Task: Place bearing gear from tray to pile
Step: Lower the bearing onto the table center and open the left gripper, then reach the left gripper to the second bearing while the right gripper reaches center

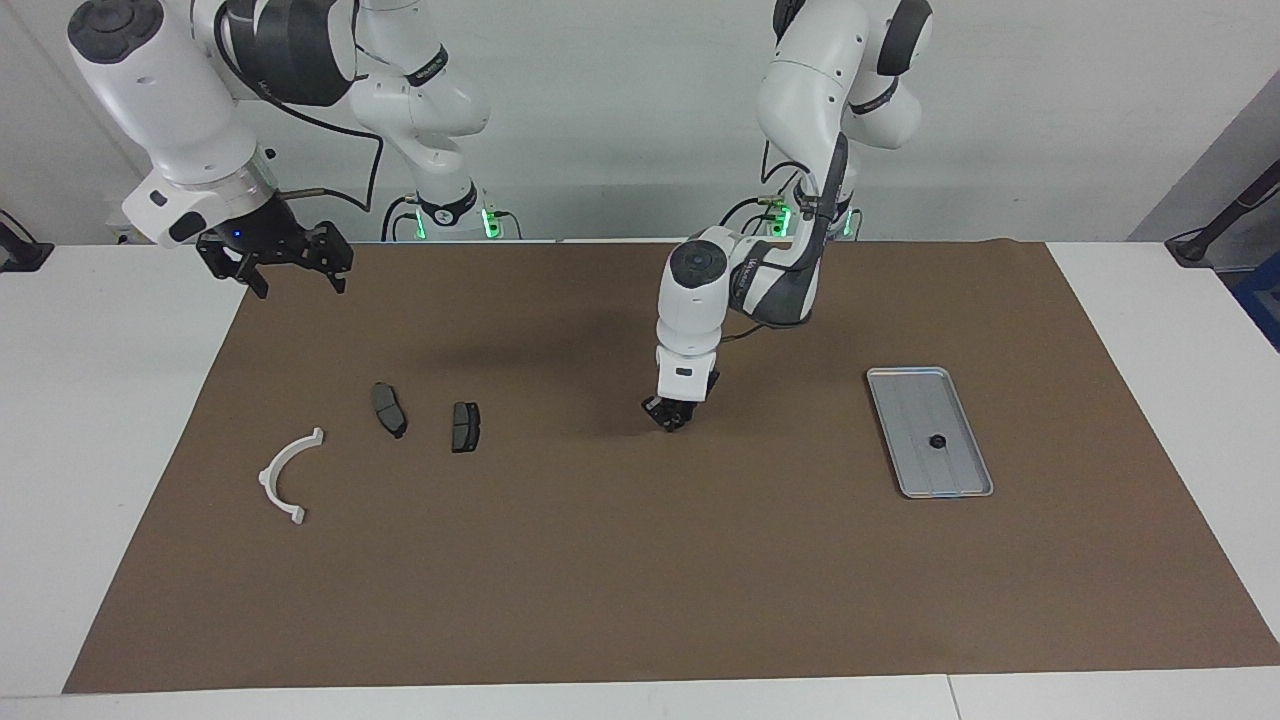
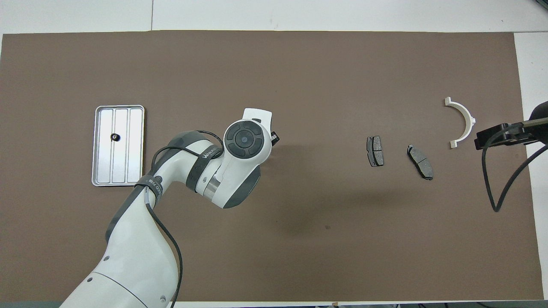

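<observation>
A brown mat (image 1: 640, 560) is covering most of the white bench (image 1: 90, 420), and a plain pale wall (image 1: 620, 120) is rising at the bench's robot end under even light.

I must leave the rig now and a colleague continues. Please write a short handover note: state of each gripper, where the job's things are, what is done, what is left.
Left gripper: low over the bare mat mid-table, between tray and pile; it holds something, but what it is cannot be seen clearly.
Right gripper: open, empty, waiting raised over the mat's edge at the right arm's end.
Tray: toward the left arm's end; one small dark bearing gear lies in it.
Pile: white bracket and two dark pads, toward the right arm's end.
Done: no gear is visible at the pile.
Left: pick the gear from the tray, set it by the pile.
</observation>
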